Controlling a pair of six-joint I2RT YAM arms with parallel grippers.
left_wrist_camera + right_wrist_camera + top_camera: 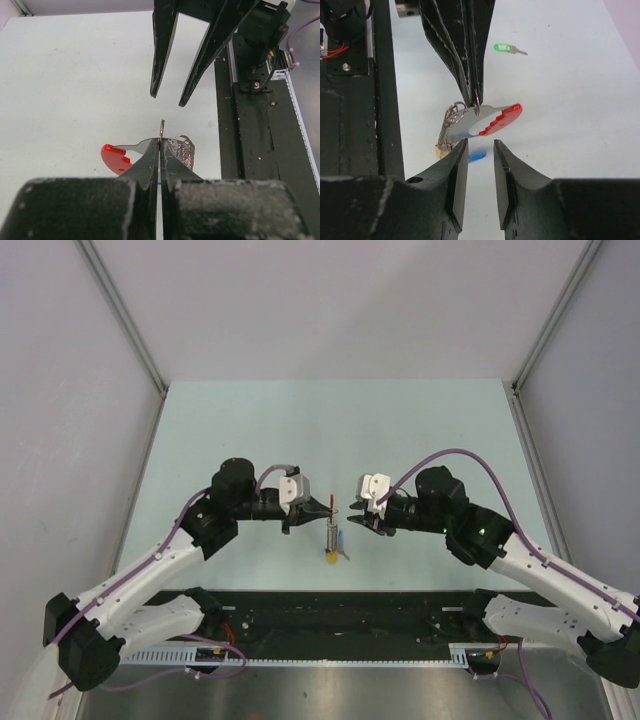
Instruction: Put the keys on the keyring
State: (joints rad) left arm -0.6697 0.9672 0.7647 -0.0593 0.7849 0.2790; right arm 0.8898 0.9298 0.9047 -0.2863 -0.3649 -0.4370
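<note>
While the left end effector (pixel 160 144) clamps the keyring (pixel 501 118), the parted, empty right end effector (pixel 481 146) should descend to the blue key (pixel 477 156), seemingly just beneath it.

Bright, even light is thrown from overhead in the top view. The pale surface (pixel 250 430) is uniformly lit, and only faint, soft shadows are cast beneath the arms at lower centre. In the left wrist view the surface is washed almost white at upper left, and the fingers (pixel 145 167) along the bottom edge are rendered soft and grainy. In the right wrist view a small glint is caught on the keyring (pixel 495 122) at centre, and the green key (pixel 503 48) near the top is shown fairly sharp.
</note>
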